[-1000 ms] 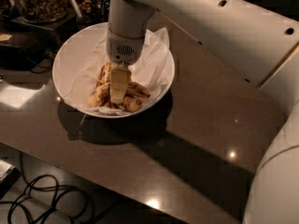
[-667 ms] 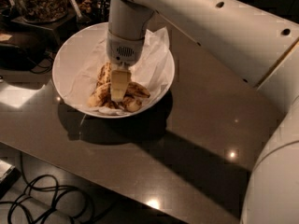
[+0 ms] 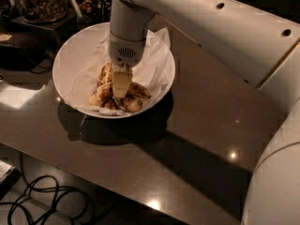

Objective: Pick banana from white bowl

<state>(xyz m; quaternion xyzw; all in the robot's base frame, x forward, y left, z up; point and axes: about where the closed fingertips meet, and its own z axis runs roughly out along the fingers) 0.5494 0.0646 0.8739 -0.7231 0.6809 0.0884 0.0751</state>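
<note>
In the white bowl [image 3: 65, 60], spotty yellow-brown banana [image 3: 138, 92], curved, on crumpled white paper [image 3: 157, 55], tool [image 3: 122, 84] right over it (its grip I cannot tell), glossy dark worktop [image 3: 197, 139] beneath.

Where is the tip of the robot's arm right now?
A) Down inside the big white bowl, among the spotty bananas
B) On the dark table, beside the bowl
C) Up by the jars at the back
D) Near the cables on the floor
A: the gripper is down inside the large round white bowl, among the brown-spotted yellow bananas lying on the crumpled white paper.
</note>
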